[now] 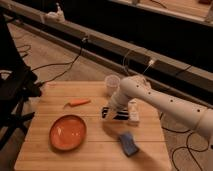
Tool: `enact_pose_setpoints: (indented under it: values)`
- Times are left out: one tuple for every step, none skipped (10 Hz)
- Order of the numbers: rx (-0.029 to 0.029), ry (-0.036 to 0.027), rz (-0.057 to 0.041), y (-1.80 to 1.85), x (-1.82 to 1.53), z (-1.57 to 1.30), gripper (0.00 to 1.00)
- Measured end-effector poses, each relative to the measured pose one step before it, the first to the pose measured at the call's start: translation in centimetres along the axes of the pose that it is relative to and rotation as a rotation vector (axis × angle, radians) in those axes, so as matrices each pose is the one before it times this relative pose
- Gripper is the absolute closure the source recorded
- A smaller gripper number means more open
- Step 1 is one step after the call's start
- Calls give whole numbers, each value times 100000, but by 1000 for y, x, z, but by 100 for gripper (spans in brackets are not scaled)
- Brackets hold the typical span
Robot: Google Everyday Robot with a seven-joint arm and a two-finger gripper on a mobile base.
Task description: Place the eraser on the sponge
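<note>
The blue sponge [129, 143] lies on the wooden table [95, 155] near its front right. A small dark block, apparently the eraser [120, 117], is about mid-right, just left of a white bottle-like object [134, 111]. My gripper [108, 113] hangs from the white arm [150, 97] and is right at the dark block's left end. I cannot make out whether it holds the block. The sponge sits apart from both, in front and slightly to the right.
An orange plate [67, 132] sits at the front left. A small orange carrot-like piece [77, 102] lies behind it. A translucent cup [112, 84] stands at the back edge. Cables run over the floor, and a dark chair [15, 95] stands to the left.
</note>
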Motion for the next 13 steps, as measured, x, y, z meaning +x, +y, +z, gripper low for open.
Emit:
enact_pose_setpoints:
  values:
    - [-1372,908,2761,750,134,-648,100]
    - [-1589,1089,3200,921,75,-644,100]
    - [-2205,1472,3087,1122,181,-396,100]
    - [-2062,800,3177,1137,122,-276,100]
    - [-2021,71,2843,1095,59,-6,100]
    - [-2139,-506,2845,1176,-8,179,100]
    - [-1987,-673,2963,1108,154,304,100]
    - [-1297,-712,2546,805,206,318,100]
    - [-1820,-737,4079,1080,599,612,100]
    - [-1388,-32,3093,808,772,541,100]
    - [-1371,464,2321,677,792,533,100]
    - [-420,173,710,175,285,173,100]
    - [-3051,6751,7848,1092,4489,1126,100]
